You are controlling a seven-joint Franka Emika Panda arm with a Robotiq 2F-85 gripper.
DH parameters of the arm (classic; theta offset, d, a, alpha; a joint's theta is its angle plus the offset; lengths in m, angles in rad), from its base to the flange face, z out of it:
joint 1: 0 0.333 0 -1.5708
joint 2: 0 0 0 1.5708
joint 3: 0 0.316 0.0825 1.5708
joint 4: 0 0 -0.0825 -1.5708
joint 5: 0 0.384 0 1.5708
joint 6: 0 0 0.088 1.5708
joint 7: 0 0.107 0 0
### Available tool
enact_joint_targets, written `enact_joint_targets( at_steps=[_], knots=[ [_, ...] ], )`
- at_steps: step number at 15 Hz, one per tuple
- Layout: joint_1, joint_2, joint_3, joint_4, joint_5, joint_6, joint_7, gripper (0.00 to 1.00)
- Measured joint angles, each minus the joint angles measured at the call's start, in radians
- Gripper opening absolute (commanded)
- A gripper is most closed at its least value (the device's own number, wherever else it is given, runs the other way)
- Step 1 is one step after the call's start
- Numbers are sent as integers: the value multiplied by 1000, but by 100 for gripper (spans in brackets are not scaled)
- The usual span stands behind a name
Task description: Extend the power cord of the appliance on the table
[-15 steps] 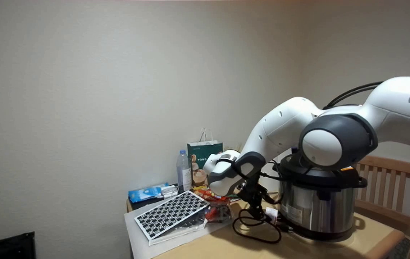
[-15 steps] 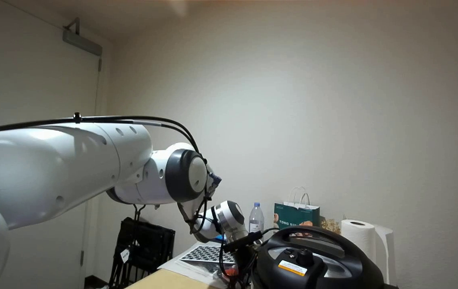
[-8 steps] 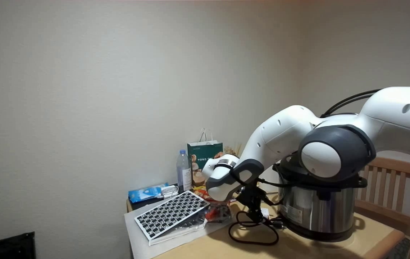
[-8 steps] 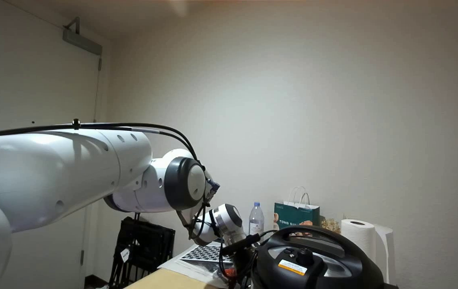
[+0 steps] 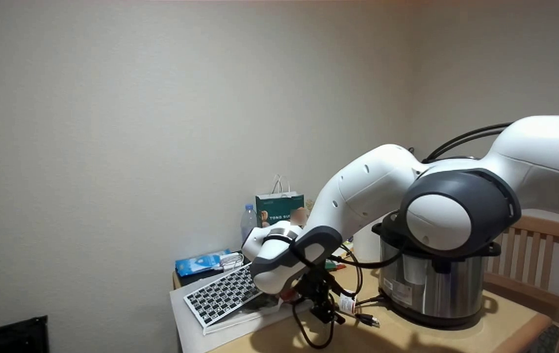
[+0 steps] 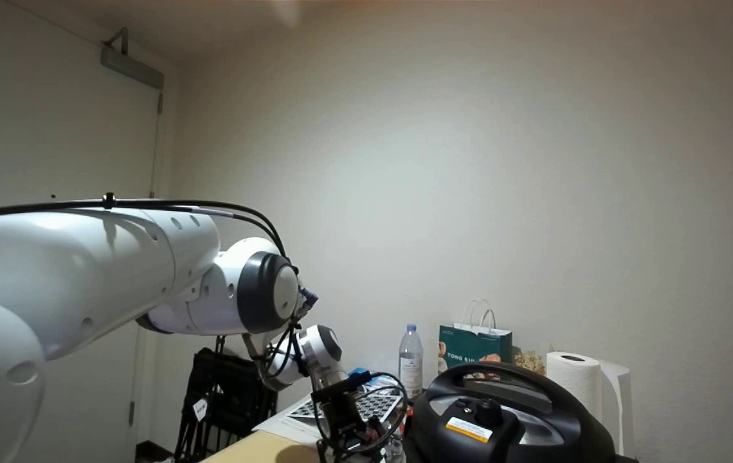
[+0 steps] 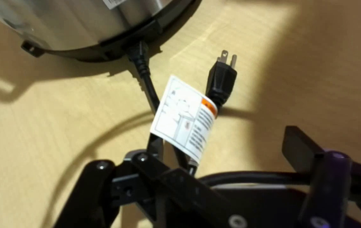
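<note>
Black, slim power cord (image 7: 149, 90) runs in the wrist view from its black moulded connector (image 7: 138, 54), at the base of the steel-walled pressure cooker (image 7: 72, 28) at upper left, behind a white printed warning tag (image 7: 183, 118) at centre; a stretch crosses the lower frame between the fingers of your black two-fingered pincer (image 7: 225, 141). Those fingers stand wide apart, with nothing visibly squeezed, so the cord is probably just draped: lift and it could slide off; bring the fingers together carelessly and they may trap the tag. The black three-pronged plug (image 7: 222, 79) points up the frame, right of the tag, against the pale wood-grain counter (image 7: 104, 101). Pull mid-cord and it would likely tangle; pull hard and the connector might come out.

In an exterior view, a slack loop of the power cord hangs below the pincer at bottom centre, near the black-and-white checkered board (image 5: 223, 296). Swing left in the frame and that loop could snag it.

In an exterior view, a black cable loop (image 6: 405, 405) shows at lower centre beside the pincer; you cannot tell whether it belongs to the power cord or the white jointed arm (image 6: 83, 263), so yanking might strain the wrong line.
</note>
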Motion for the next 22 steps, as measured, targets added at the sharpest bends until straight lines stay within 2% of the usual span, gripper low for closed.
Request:
enact_joint_targets(
  at_steps=[3, 4, 5, 6, 8, 12, 16, 22],
  knots=[
    [27, -11, 12, -16, 0, -2, -15, 48],
    [28, -15, 12, -19, 1, -3, -15, 81],
    [26, -20, 12, -21, 1, -3, -15, 88],
    [22, -26, 10, -23, 1, -2, -15, 88],
    [12, -45, 7, -33, 2, 0, -15, 99],
    [-5, -101, 21, -67, 7, 3, -15, 100],
    [6, -145, 50, -124, 15, -17, -15, 100],
    [10, -162, 112, -174, 125, -44, 39, 100]
  ],
)
